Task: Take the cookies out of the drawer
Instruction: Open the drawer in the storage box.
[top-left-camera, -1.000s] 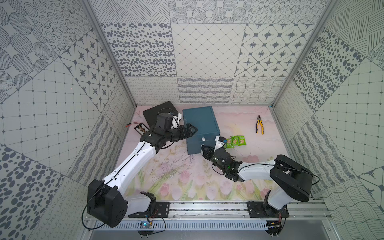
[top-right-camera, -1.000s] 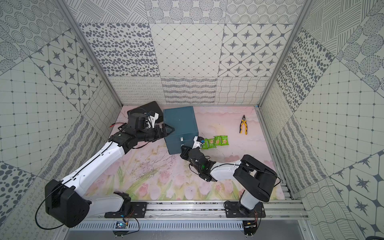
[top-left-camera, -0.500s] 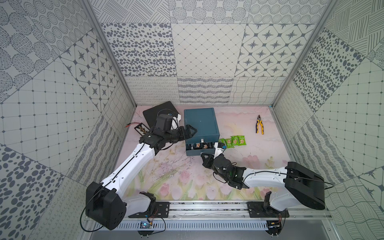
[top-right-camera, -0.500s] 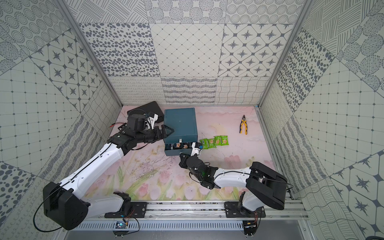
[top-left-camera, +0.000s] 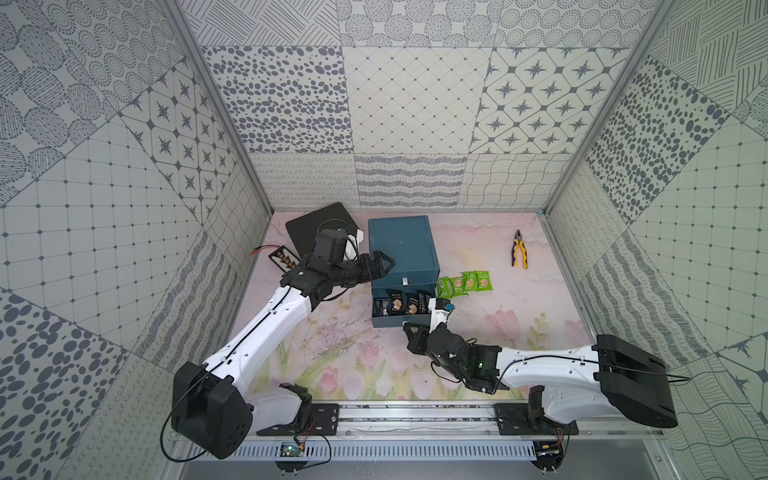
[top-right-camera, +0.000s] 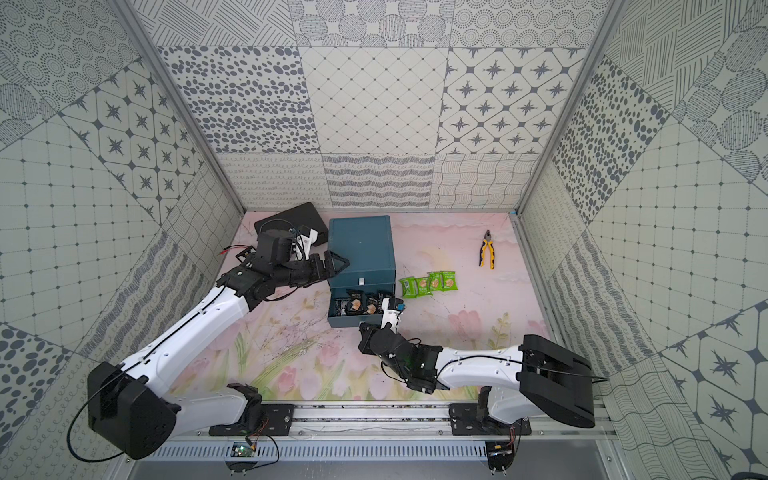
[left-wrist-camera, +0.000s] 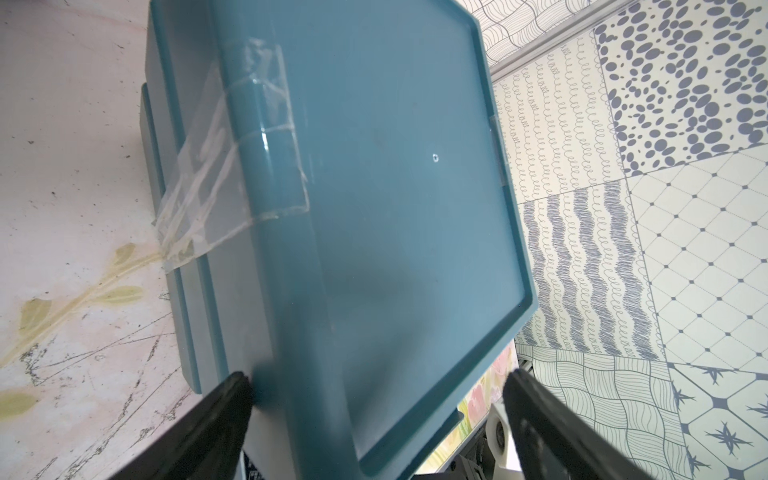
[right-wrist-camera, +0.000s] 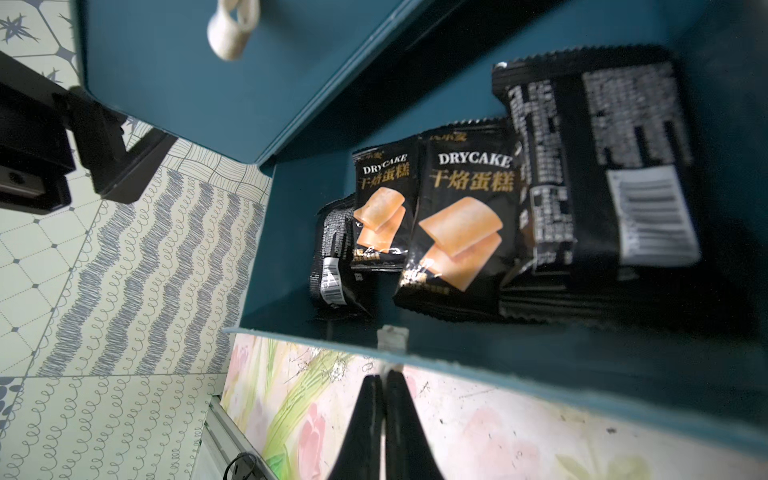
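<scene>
A blocky teal plastic cabinet (top-left-camera: 402, 245) sits on the scuffed, flower-printed counter (top-left-camera: 519, 316), its bottom drawer (right-wrist-camera: 540, 376) standing open. The cookies (right-wrist-camera: 461, 232), glossy black packets with crimped ends, lie inside. A row of green packets (top-left-camera: 466, 284) lies on the counter just beside the cabinet. The right hand (right-wrist-camera: 384, 380), fingers pressed together, pinches the drawer's white tab (right-wrist-camera: 391, 336). The left hand (left-wrist-camera: 378, 376) is spread wide at the cabinet's side edge.
</scene>
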